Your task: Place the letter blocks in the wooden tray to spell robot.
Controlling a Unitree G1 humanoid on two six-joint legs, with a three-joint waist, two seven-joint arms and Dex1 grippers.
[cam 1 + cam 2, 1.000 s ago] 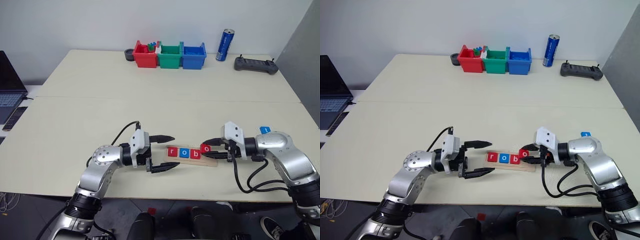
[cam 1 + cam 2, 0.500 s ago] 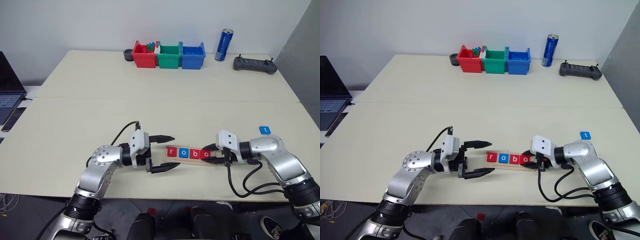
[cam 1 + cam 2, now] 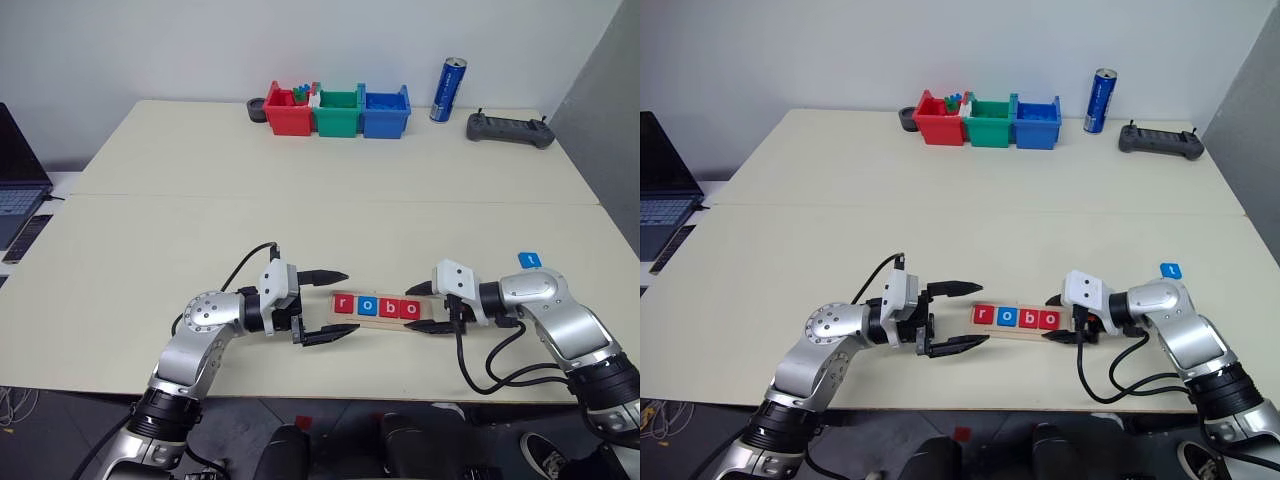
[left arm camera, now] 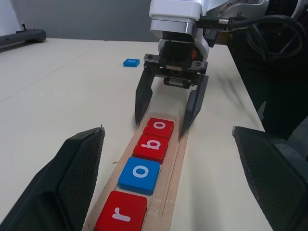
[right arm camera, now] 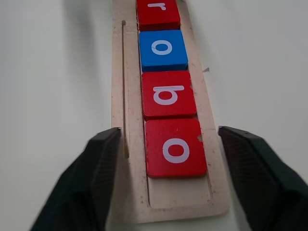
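Note:
The wooden tray (image 3: pixel 383 321) lies near the table's front edge. It holds a row of letter blocks: red r (image 3: pixel 345 303), blue o (image 3: pixel 367 306), red b (image 3: pixel 388 308) and red o (image 3: pixel 409 310), all lying flat in the groove. My right gripper (image 3: pixel 423 310) is open. Its fingers (image 5: pixel 103 178) straddle the tray's right end on either side of the red o, not touching it. At the tray's left end my left gripper (image 3: pixel 350 303) is open and holds nothing. A blue t block (image 3: pixel 530 260) lies on the table behind my right arm.
Red (image 3: pixel 286 110), green (image 3: pixel 339 112) and blue (image 3: pixel 387 111) bins stand in a row at the table's far edge. A blue can (image 3: pixel 449 90) and a black controller (image 3: pixel 510 129) are to their right. A laptop (image 3: pixel 20 170) sits off the left side.
My right gripper brought the red o block down from a tilt above the tray's right end into the groove beside the b. It then opened. The left gripper stayed still.

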